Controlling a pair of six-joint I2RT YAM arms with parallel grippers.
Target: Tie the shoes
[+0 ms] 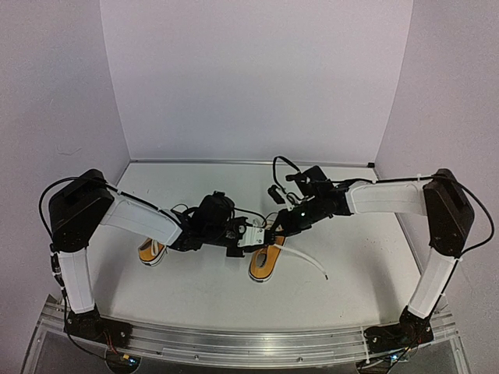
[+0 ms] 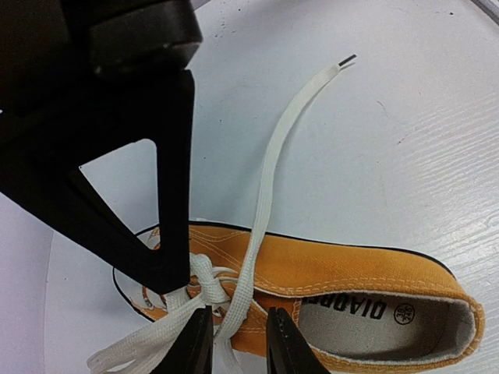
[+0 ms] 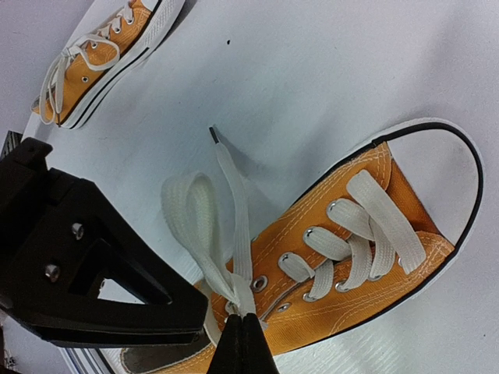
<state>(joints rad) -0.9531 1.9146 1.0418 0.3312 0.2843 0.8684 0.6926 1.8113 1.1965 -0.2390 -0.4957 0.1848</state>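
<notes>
One orange-yellow shoe point(image 1: 263, 265) lies at the table's middle, toe toward the back edge. It also shows in the left wrist view point(image 2: 351, 269) and the right wrist view point(image 3: 366, 257). My right gripper point(image 3: 242, 321) is shut on the white lace at the base of a loop point(image 3: 191, 222) near the top eyelets. My left gripper point(image 2: 238, 318) is open, its jaws either side of a lace strand point(image 2: 269, 179) by a crossing of the laces. Both grippers meet above the shoe's tongue, the left gripper point(image 1: 243, 240) beside the right gripper point(image 1: 277, 227). The second shoe point(image 1: 150, 252) lies to the left, partly under the left arm.
A loose lace end point(image 1: 306, 260) trails right across the white table point(image 1: 351, 249). The second shoe point(image 3: 101, 54) has its laces done up. Walls close the table on the left, back and right. The right gripper's black body point(image 2: 117, 156) fills the left wrist view's upper left.
</notes>
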